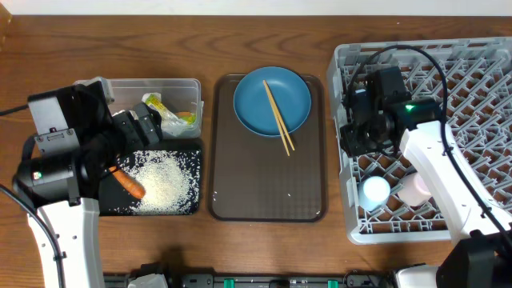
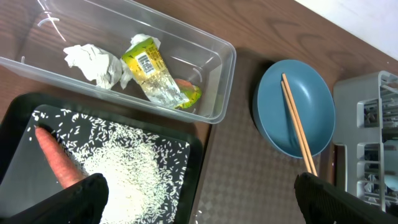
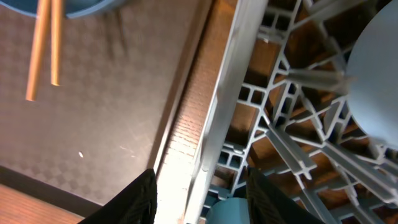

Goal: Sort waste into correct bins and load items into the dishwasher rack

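Basically waste binned, cups in rack; plate, chopsticks beside rack not loaded; left pincer, right pincer open, empty.

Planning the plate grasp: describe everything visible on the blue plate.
The blue plate is round, shallow and smooth, with no food seen on it. It lies flat at the far end of the brown serving tray. Two wooden chopsticks lie side by side across it, near ends past its rim. Nothing else touches it.
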